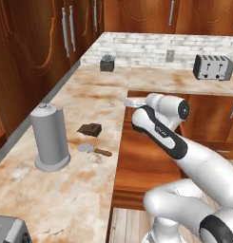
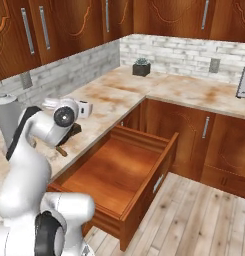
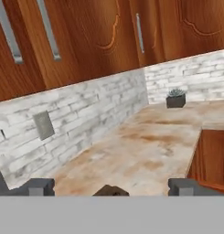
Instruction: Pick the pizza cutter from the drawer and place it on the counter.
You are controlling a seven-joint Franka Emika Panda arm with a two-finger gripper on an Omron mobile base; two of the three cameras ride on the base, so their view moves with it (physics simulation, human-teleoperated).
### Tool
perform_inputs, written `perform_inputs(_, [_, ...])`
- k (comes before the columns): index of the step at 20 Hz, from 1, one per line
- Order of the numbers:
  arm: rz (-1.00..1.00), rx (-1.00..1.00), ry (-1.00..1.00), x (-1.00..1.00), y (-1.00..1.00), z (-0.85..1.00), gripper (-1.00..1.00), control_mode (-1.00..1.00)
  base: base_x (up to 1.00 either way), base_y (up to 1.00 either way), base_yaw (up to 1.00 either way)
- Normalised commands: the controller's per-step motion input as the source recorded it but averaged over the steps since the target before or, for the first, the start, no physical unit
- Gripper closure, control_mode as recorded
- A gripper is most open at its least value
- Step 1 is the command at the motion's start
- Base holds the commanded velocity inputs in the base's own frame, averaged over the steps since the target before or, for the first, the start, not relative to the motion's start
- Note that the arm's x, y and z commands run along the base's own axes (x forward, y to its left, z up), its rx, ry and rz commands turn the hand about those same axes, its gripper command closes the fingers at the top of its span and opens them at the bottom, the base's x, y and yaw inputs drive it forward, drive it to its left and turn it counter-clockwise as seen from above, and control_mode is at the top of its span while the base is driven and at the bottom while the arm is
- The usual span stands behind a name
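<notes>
1. Left base view: the small pizza cutter [image 1: 93,150], with its round silver-grey wheel and short brown handle, lies flat on the beige marble-look bench [image 1: 65,190] with rusty blotches. It sits just beside a dark brown wedge-shaped lump [image 1: 91,129] and near an upright grey cylinder on a round foot [image 1: 49,137]. Since it rests free on the stone with nothing holding it, I judge the placing done. The white arm reaches over the bench edge, and its gripper [image 1: 129,101] points toward the far wall, well clear of the cutter. A silver toaster [image 1: 212,67] and a small dark pot with a plant [image 1: 107,63] stand along the far run.

2. Right base view: the wide, shallow, reddish-brown wooden drawer [image 2: 119,175] stands pulled out below the bench. Its flat bottom carries nothing that I can make out. That fits the cutter now lying up top. The arm's wrist hides most of the spot where the cutter lies; a bit of brown handle peeps out below it.

3. Hand view: the two dark finger tips [image 3: 38,186] stand wide apart at the bottom, so the jaws are spread and hold nothing. Ahead lie bare bench, white brick wall and the corner of the drawer.
</notes>
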Motion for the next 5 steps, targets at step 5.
perform_inputs(5, [-0.03,-0.05,-0.08,-1.00,-1.00,-0.45,-1.00,-1.00,0.00,0.00,0.00])
